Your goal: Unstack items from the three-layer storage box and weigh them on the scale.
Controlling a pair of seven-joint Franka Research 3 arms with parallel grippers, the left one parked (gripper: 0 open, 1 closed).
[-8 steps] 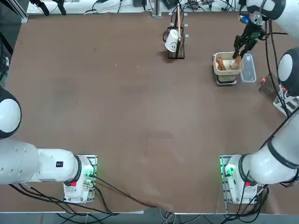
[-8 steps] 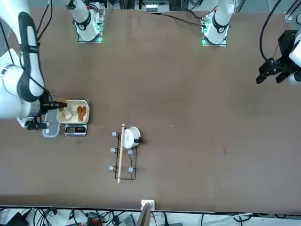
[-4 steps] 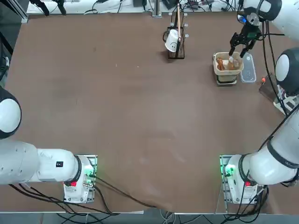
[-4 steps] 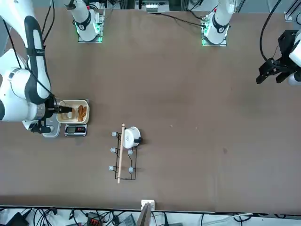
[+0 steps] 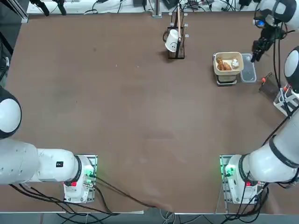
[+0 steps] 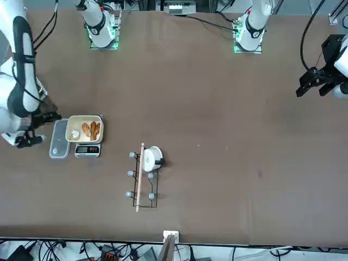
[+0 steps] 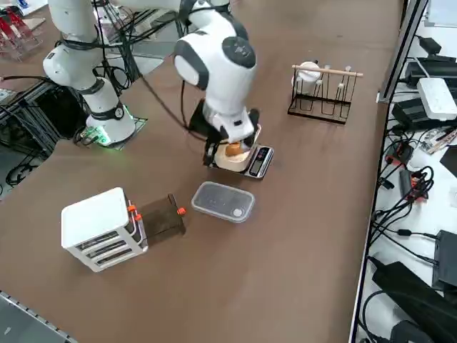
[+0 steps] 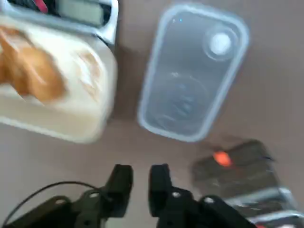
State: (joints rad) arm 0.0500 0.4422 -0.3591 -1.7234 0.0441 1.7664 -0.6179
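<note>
- The right gripper (image 8: 140, 183) hangs above bare tabletop (image 5: 140, 116), beside the clear lidded container (image 5: 248, 68) and off the scale's outer side. In the wrist view its jaws stand close together with a slim gap between them and nothing in it.
- In the top view the gripper (image 5: 256, 51) is a small dark shape at the far right; the jaws cannot be told apart there. In the front view it (image 6: 48, 116) is half hidden behind the arm's white links.
- The scale (image 5: 226, 70) carries its cream bowl (image 6: 84, 129); in the bowl lie three orange-brown pieces (image 5: 223, 65) side by side and a whitish piece (image 5: 235, 62) next to them.
- From the right side the arm's wrist covers most of the bowl — only one orange-brown piece (image 7: 233, 150) and the scale's display end show.
- The three-layer storage box (image 7: 103, 227) stands near the tabletop's edge, well apart from the scale; one dark drawer (image 7: 163, 216) is pulled out beside it — its contents cannot be made out. The top view cuts the box off at the right border.
- A black rack with a white cup (image 5: 173, 40) stands farther along the tabletop.
</note>
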